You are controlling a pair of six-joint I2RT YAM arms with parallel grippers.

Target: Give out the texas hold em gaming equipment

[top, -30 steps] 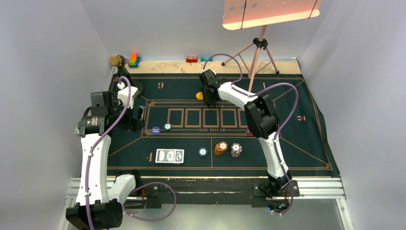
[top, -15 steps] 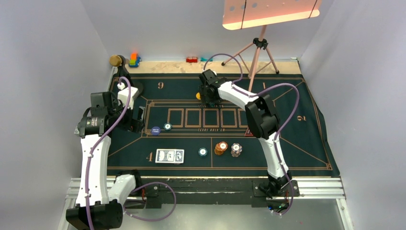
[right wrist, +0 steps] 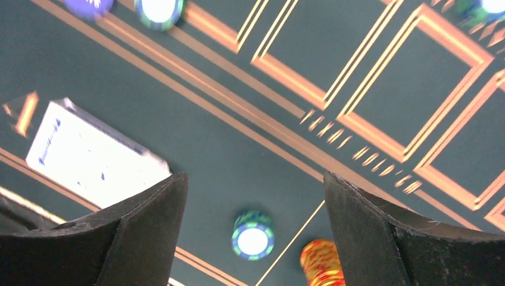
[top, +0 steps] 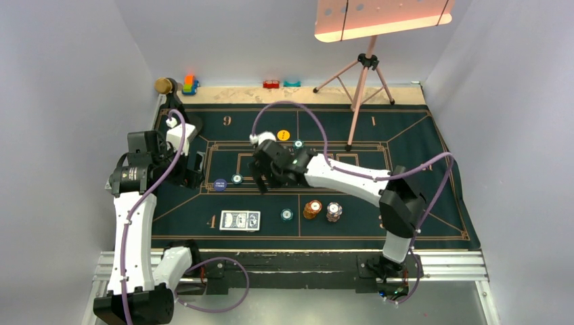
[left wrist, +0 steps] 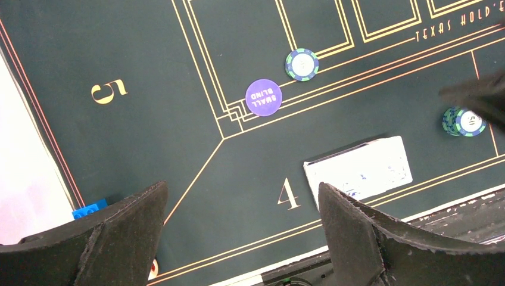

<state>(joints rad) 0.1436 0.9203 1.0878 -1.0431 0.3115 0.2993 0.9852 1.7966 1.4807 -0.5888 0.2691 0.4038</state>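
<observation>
Right jaws wide, empty, hanging over mat (top: 420,156) centre-left, between card boxes and near row.
Card deck (top: 239,220) face-down by seat 4. Short teal stack (top: 287,215) beside it, then orange stack (top: 312,209) and white stack (top: 334,212). Reads as supply row, in right arm's reach.
Small-blind button (top: 220,184) and a teal chip (top: 237,179) sit at left corner; yellow button (top: 283,135) and another teal chip (top: 298,144) at far side. Likely seats already served.
Left jaws wide, empty, parked at left edge, probably keeping clear.
Guess: right arm lining up on deck or teal stack.

light: bright overhead panel (top: 382,17); right wrist: motion-blurred; cards (left wrist: 358,170): glared white
</observation>
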